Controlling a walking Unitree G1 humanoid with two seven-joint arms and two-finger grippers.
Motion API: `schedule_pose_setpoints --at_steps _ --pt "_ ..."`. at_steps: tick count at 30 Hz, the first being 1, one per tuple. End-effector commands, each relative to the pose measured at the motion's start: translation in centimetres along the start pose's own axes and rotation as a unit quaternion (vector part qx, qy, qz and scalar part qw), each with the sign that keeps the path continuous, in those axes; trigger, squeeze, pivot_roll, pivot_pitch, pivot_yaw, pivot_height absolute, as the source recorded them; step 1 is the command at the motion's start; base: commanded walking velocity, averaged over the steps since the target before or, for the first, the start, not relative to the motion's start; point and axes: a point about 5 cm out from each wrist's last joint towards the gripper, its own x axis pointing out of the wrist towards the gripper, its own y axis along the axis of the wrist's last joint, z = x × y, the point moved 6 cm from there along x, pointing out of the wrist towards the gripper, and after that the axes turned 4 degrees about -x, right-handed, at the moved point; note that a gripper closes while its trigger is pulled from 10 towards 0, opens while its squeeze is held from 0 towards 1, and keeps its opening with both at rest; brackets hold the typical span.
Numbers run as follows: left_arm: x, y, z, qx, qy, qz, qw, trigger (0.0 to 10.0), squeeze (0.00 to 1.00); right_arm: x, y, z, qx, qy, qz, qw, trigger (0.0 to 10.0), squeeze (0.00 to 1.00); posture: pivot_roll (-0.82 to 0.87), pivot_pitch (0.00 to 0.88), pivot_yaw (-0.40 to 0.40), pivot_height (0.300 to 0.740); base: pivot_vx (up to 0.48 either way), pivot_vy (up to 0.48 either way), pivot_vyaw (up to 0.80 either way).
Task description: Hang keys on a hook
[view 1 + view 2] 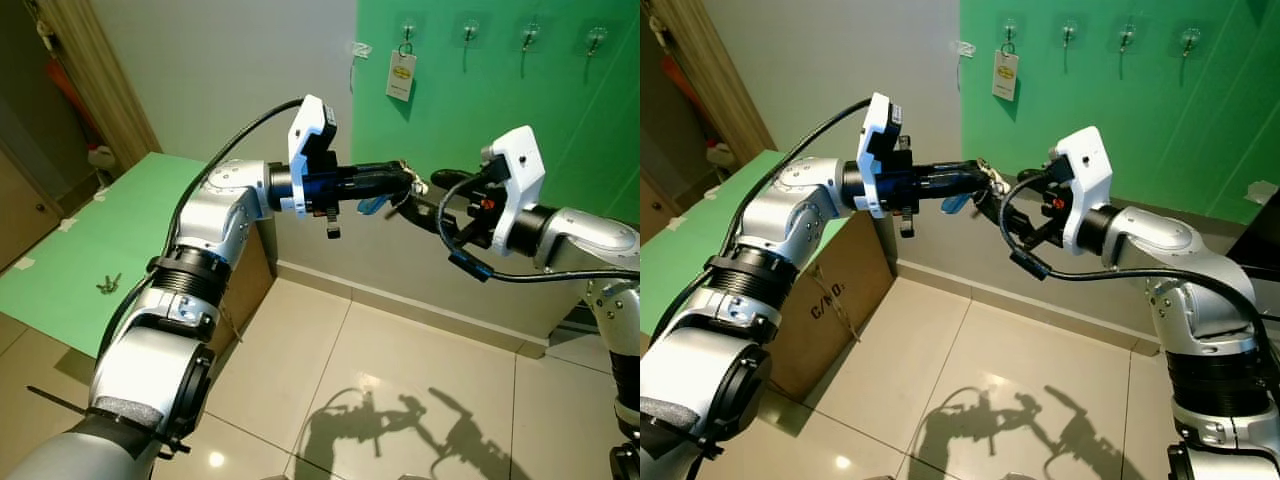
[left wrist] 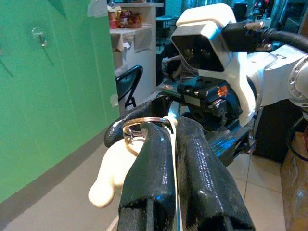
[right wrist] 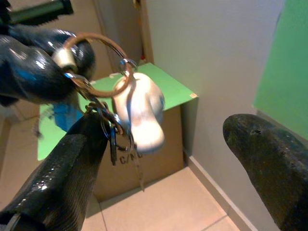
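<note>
The fingers of the left gripper are shiny black. Right at their tips hangs a silver key ring with a cream white charm and a bit of blue. The other fingers are black too. Far behind them the wall is bright green. The table is green. The floor is beige tile.

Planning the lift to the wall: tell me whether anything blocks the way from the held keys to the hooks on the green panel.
The right gripper does. The left gripper is shut on the metal key ring with white fob; a finger of the right gripper separates it from the clear wall hooks. One hook already carries a white tag; the others are bare.
</note>
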Motion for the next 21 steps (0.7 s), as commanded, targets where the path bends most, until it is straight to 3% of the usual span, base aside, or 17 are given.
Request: schedule_pose_setpoints --at_steps 1,10,11,12,21 --pt "0.0 0.6 0.0 0.015 -0.005 -0.007 1.000 0.0 0.00 -0.1 1.4 -0.5 -0.001 0.008 0.021 1.000 10.0 0.00 -0.26 0.000 0.103 0.740 0.000 0.000 0.00" --pt "0.1 0.7 0.0 0.015 -0.005 -0.006 1.000 0.0 0.00 0.0 1.7 -1.3 -0.003 0.024 0.024 0.999 10.0 0.00 -0.26 0.000 0.100 0.740 0.000 0.000 0.00" --pt "0.1 0.7 0.0 0.015 -0.005 -0.005 1.000 0.0 0.00 0.0 1.6 -1.3 -0.003 0.023 0.024 0.999 6.8 0.00 -0.26 0.000 0.101 0.740 0.000 0.000 0.00" --pt "0.1 0.7 0.0 0.015 -0.005 -0.005 1.000 0.0 0.00 0.0 1.6 -1.4 -0.003 0.023 0.026 0.999 0.0 0.00 -0.26 0.000 0.101 0.740 0.000 0.000 0.00" --pt "0.0 0.6 0.0 0.014 -0.006 -0.007 1.000 0.0 0.00 0.1 2.0 -1.8 -0.001 0.030 0.039 0.999 0.0 0.00 -0.26 0.000 0.103 0.740 0.000 0.000 0.00"
